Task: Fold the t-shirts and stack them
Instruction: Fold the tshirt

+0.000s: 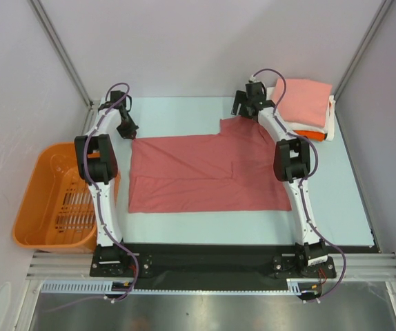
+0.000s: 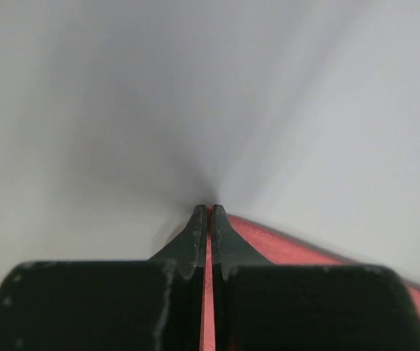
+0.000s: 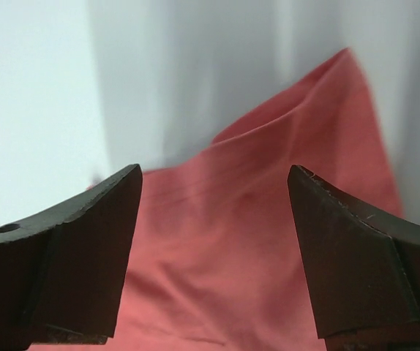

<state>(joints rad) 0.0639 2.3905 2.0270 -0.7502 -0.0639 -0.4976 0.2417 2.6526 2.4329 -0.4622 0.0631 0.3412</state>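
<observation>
Two arms, top view: left gripper (image 1: 127, 129) is at the far-left corner of the dusty-red tee (image 1: 205, 172); right gripper (image 1: 248, 107) is over the far-right corner, where the outline steps up.
Dusty-red tee, top view: spread flat on the table (image 1: 184, 110) between the arms, with faint creases across the middle. The next fold is judged not yet made.
Stack, top view: salmon-pink tee (image 1: 305, 98) on top, white tee (image 1: 331, 121) and orange tee (image 1: 310, 133) showing beneath. It sits in the far-right corner, just beside the right gripper.
Basket, top view: orange basket (image 1: 50, 200) off the table's left side, not needed for this step.
Left jaws, left wrist view: pressed together with a thin strip of red cloth pinched between them, so that corner is secured.
Right jaws, right wrist view: wide apart, nothing gripped. Red cloth rises in a ridge below and between them.
Step, judged: take the second corner before any lift.
Method, judged: lower the right jaws until the ridge sits well between them, then close fully. Raise both corners together, evenly, keeping the edge taut, and carry it toward the near hem.
Risk, judged: a shallow pinch slips, uneven height skews the fold, and a wide swing nudges the stack.
</observation>
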